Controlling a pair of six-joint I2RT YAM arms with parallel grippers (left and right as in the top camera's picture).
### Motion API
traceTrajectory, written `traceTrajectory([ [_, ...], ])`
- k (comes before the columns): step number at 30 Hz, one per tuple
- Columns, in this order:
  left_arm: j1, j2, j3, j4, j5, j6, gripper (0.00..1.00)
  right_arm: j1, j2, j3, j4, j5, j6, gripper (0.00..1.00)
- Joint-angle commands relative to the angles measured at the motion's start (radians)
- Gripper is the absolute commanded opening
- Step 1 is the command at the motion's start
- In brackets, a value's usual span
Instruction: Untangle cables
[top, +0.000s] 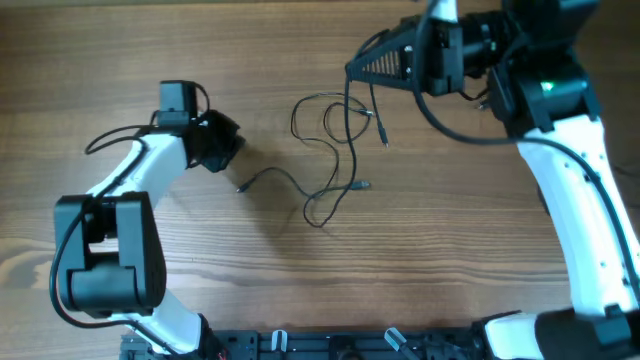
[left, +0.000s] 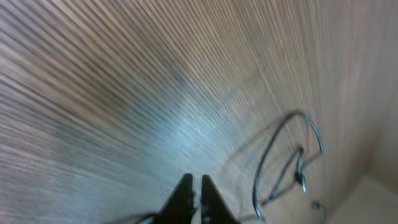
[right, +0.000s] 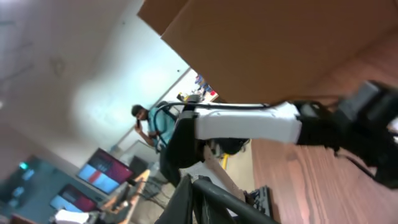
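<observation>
The cables (top: 335, 150) are found just right of the left claw (left: 195, 180), which is closed and seemingly empty. The right claw (top: 352, 68), also closed, is seen raised beyond them.

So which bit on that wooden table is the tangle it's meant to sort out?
Start at the light wooden table, then look at the stretch between the white-and-black left arm and right arm. There sits a loose bundle of thin black wires with small plug ends. Unlike the thick black cables fixed to the arms, they are far thinner and sprawl in open loops.
</observation>
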Motion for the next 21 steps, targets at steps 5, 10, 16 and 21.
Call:
traceTrajectory([
  [5,-0.080,0.005,0.001,-0.060,0.094,0.156,0.10,-0.006,0.275,-0.003,-0.493,0.369,-0.202,0.04],
  [10,-0.089,0.005,0.001,-0.128,0.004,0.156,0.11,0.028,0.310,-0.003,-1.000,1.049,-0.618,0.06],
  [16,-0.087,0.005,0.001,-0.192,-0.087,0.208,0.11,0.198,0.300,-0.055,-1.347,1.136,-0.816,0.07],
  [21,0.016,0.005,0.001,-0.321,-0.251,0.208,0.16,0.365,0.300,-0.240,-1.141,1.148,-0.601,0.16],
])
